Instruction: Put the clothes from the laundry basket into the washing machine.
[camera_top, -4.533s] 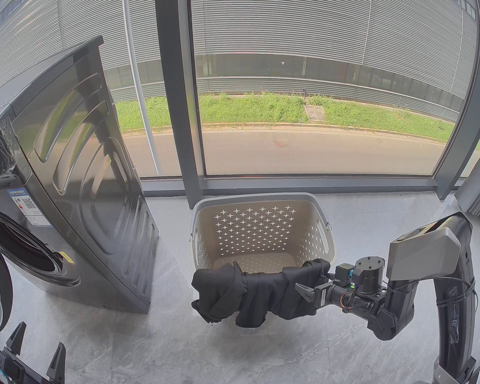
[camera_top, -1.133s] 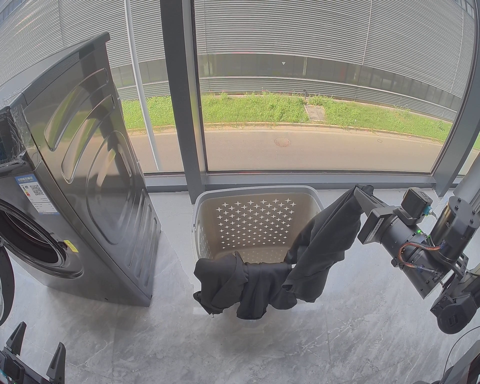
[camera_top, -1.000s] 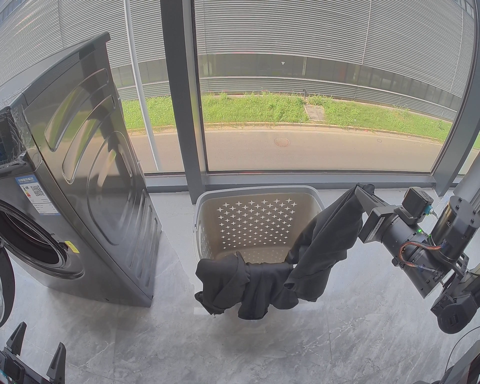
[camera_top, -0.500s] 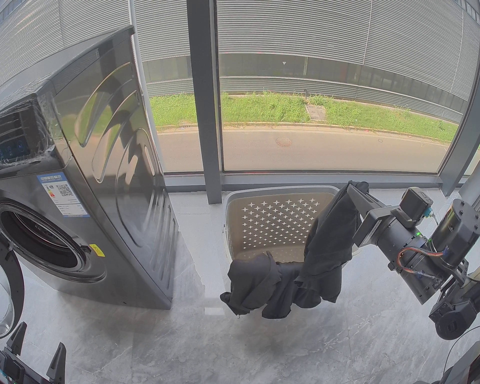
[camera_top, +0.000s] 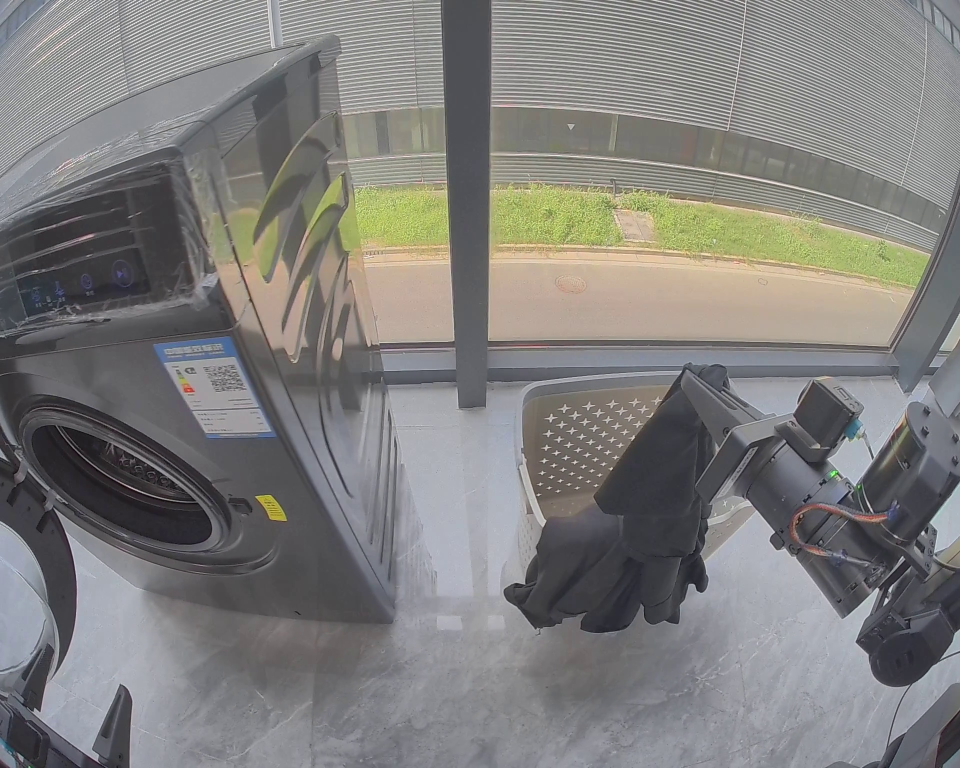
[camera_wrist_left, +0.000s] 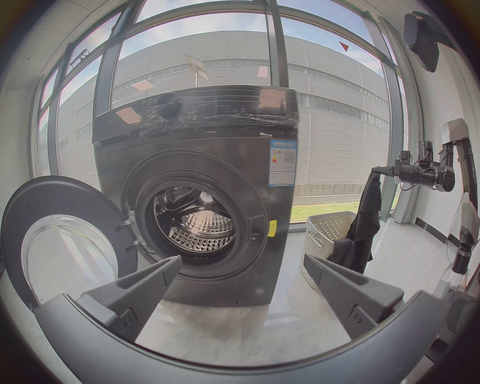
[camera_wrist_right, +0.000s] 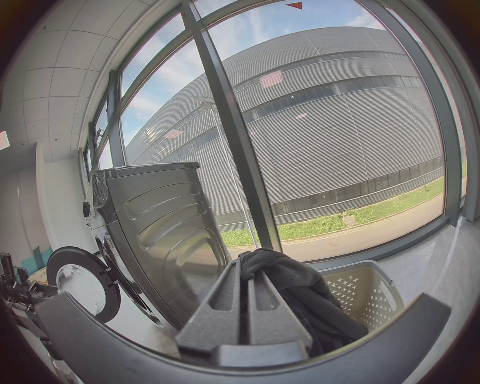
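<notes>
Clothes (camera_top: 650, 500): head view, we see one dark piece clamped in our right gripper (camera_top: 697, 385), raised to clear the basket (camera_top: 575, 388), its tail draped over the rim. Left wrist: left gripper (camera_wrist_left: 240, 260) spread wide, empty, facing the washing machine (camera_wrist_left: 200, 165). Right wrist: fingers (camera_wrist_right: 220, 300) pinch fabric.

Floor: pale grey marbled tile (camera_top: 450, 690), glossy.
Washing machine: dark grey front-loader (camera_top: 300, 400) standing on the floor at the left — round door (camera_wrist_left: 65, 240) swung open.
Laundry basket: white, star-perforated (camera_top: 565, 430) — on the floor to the machine's right, apart from it.
</notes>
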